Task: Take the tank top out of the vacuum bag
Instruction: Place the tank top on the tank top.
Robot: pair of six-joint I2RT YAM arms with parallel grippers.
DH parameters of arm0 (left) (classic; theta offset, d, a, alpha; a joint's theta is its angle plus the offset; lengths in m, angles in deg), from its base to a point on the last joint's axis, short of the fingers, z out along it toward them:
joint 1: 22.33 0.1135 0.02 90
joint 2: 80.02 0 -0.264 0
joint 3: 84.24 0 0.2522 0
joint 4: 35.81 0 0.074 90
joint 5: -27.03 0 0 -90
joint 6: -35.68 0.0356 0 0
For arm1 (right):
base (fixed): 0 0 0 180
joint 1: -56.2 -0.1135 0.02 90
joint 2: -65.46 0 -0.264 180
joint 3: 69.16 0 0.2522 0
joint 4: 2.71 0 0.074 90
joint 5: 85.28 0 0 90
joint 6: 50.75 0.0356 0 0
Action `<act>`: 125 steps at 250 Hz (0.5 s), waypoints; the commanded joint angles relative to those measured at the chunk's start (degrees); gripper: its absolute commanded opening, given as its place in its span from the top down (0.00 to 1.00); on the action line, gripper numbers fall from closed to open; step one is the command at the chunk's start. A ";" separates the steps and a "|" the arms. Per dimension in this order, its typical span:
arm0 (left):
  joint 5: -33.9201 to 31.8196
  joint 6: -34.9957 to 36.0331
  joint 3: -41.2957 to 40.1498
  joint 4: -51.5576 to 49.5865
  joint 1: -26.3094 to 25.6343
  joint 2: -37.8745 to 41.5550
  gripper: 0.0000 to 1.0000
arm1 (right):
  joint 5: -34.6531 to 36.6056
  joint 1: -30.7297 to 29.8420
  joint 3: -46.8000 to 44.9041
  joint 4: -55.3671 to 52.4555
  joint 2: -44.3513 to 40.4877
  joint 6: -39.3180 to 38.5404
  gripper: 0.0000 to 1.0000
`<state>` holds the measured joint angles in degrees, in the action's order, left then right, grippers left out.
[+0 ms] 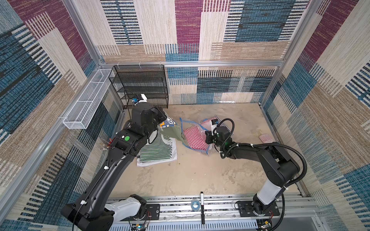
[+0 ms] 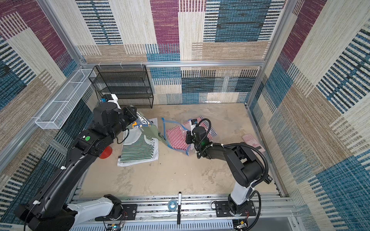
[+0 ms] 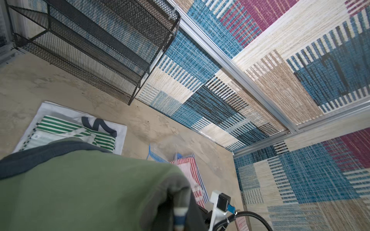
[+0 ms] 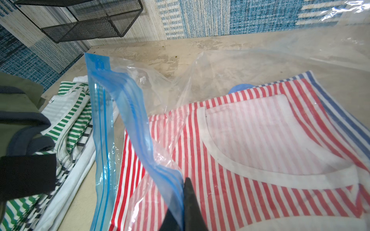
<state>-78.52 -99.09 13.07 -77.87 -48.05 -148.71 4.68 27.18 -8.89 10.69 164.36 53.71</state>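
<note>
Right wrist: jaws pinch vacuum bag (image 4: 186, 84) zip strip (image 4: 132, 112).

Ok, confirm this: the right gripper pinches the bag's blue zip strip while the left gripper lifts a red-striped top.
Wrong top: the left gripper lifts a green tank top, as both top views show; the red-striped top lies in the vacuum bag. The rest holds.
</note>
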 commanded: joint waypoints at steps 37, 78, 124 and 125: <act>-1.65 3.44 -1.40 11.68 4.36 -3.03 1.00 | -1.15 -0.05 0.50 1.63 0.07 -0.07 1.00; -3.40 5.69 0.35 15.75 6.51 -6.38 1.00 | -1.77 -0.03 0.78 1.47 0.42 -0.01 1.00; -6.95 7.57 0.58 22.89 7.91 -10.32 1.00 | -2.34 -0.08 1.12 1.17 0.91 0.07 1.00; -7.04 7.58 0.62 23.04 7.93 -10.41 1.00 | -2.34 -0.08 1.13 1.16 0.93 0.05 1.00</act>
<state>-82.19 -94.63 12.96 -64.34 -40.72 -157.32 3.11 27.18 -8.41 10.69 164.79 53.71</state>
